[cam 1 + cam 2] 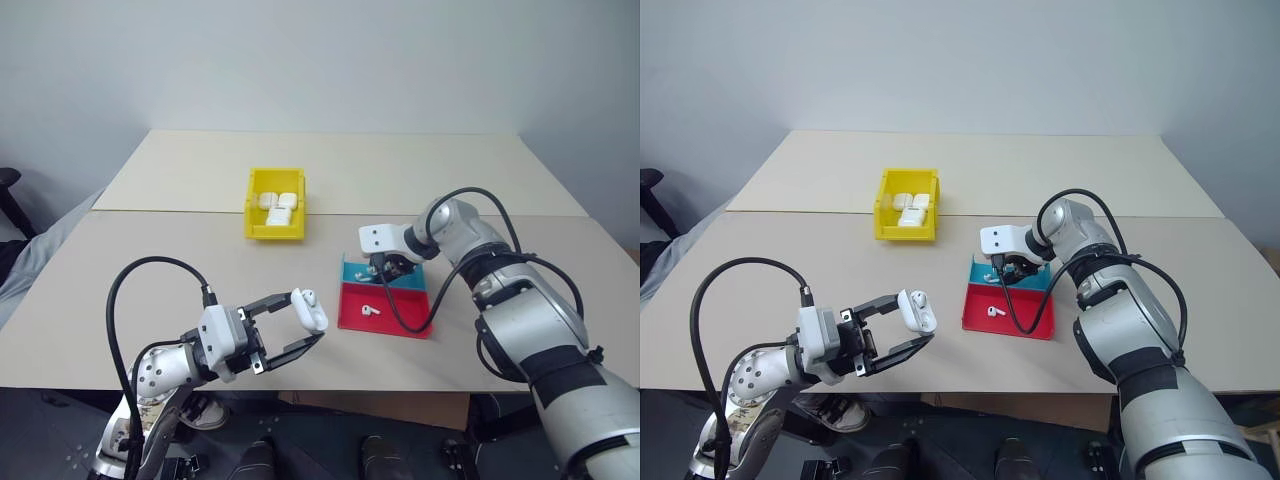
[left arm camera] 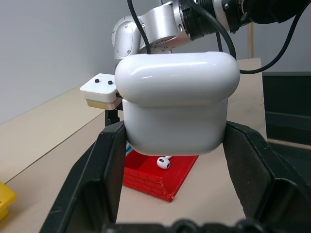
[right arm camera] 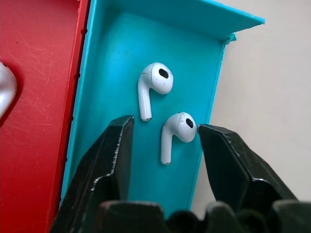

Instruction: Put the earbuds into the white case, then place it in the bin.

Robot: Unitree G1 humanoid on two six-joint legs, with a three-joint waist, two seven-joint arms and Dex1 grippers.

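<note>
Closest to me, at the desk's point(image 1: 90, 330) front edge, the left end effector point(image 1: 292, 332) clamps a white case point(image 1: 310, 311) between its black fingers, lid flipped up, held clear of the surface, probably so the opening is ready to receive. Beyond it lies the red and teal tray point(image 1: 415, 330); one earbud point(image 1: 370, 311) rests in the red half. The right end effector point(image 3: 163, 141) points down into the teal half, jaws partly spread around one of two earbuds point(image 3: 176, 131), not yet gripping. Farther back, the yellow bin point(image 1: 252, 215) already holds several white cases, well apart from the tray.
</note>
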